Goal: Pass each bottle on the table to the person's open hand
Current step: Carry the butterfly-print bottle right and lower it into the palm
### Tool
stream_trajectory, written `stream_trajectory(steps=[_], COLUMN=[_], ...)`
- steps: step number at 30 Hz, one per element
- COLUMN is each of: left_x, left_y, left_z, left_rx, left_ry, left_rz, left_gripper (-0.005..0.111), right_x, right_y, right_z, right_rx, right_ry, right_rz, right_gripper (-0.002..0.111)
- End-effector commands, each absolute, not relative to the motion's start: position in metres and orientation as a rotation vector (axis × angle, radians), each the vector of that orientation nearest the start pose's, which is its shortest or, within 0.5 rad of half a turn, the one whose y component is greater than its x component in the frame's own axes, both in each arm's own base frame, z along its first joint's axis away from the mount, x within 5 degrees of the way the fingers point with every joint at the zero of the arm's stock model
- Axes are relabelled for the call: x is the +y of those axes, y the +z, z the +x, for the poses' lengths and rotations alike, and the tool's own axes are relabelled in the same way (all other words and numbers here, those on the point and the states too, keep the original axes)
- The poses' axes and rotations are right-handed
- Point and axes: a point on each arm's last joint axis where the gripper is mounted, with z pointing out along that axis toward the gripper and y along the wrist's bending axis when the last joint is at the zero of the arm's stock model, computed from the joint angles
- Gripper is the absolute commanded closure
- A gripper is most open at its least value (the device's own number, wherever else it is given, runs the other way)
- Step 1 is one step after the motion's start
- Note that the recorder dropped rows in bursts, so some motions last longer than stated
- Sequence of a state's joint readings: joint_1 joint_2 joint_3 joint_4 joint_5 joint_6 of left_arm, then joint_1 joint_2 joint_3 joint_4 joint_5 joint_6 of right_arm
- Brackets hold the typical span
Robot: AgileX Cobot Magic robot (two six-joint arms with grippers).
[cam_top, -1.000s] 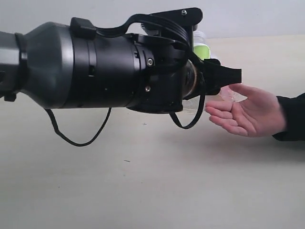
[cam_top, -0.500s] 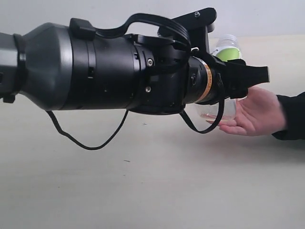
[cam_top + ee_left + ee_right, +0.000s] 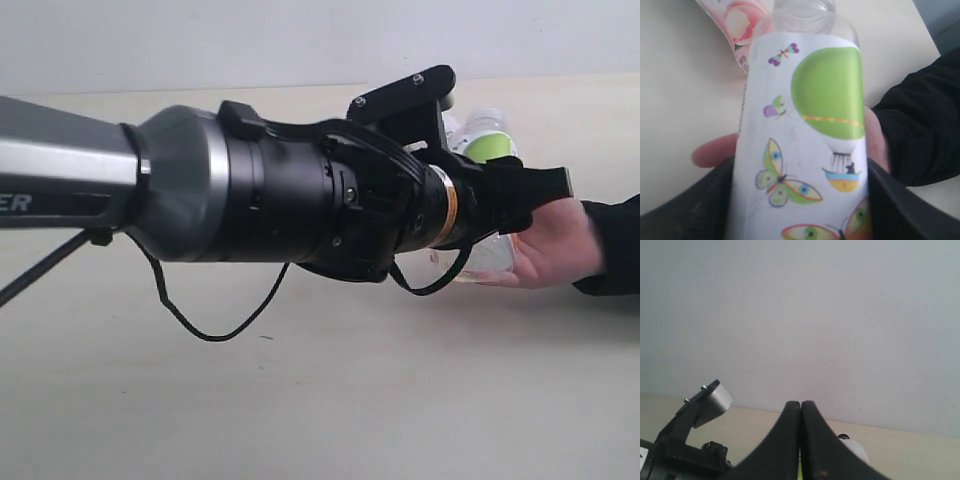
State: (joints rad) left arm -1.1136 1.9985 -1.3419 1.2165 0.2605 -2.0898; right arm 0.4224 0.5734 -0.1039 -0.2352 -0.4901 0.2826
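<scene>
Here's the handover. The left end effector reaches across to the right of the exterior frame, clamped on the green-lime bottle, with its dark fingers pressed on both sides of the label. The bottle sits right over the person's open hand, palm up at the right edge. Its clear base looks down against the fingers, though I can't tell for sure that it's touching.

In the upper left of the left wrist frame, the pink bottle lies on the counter, waiting its turn. The right end effector is pressed together on nothing and aimed at the back wall.

Now the risk. If the grip lets go before the palm carries the weight, the bottle could tip off those spread fingers and roll across the counter. The hand hasn't curled around it, so nothing would catch a topple. A low or hurried pullback could also knock the person's fingers.
</scene>
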Motion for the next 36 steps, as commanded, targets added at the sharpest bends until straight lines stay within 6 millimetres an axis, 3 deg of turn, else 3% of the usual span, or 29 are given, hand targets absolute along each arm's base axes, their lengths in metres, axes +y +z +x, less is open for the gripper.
stream_trajectory(steps=[1,16,20,25,28,36], left_x=[-0.396,-0.412,-0.415,-0.417,-0.417,-0.417], left_y=[0.188,0.166,0.168,0.17,0.17,0.17], left_z=[0.217,0.219,0.217,0.217,0.217,0.217], left_rx=[2.333,2.371,2.368,2.348,2.342,2.331], left_ry=[-0.814,-0.857,-0.897,-0.896,-0.891,-0.882], left_rz=[0.137,0.177,0.211,0.263,0.277,0.302], left_gripper=[0.107,0.104,0.084,0.041,0.022,0.019], right_x=[0.056,0.056,0.056,0.056,0.056,0.056], right_y=[0.244,0.244,0.244,0.244,0.244,0.244], right_z=[0.1,0.1,0.1,0.1,0.1,0.1], right_rx=[1.448,1.448,1.448,1.448,1.448,1.448], right_ry=[0.481,0.481,0.481,0.481,0.481,0.481], right_rz=[-0.346,-0.346,-0.346,-0.346,-0.346,-0.346], right_gripper=[0.108,0.108,0.108,0.108,0.108,0.108])
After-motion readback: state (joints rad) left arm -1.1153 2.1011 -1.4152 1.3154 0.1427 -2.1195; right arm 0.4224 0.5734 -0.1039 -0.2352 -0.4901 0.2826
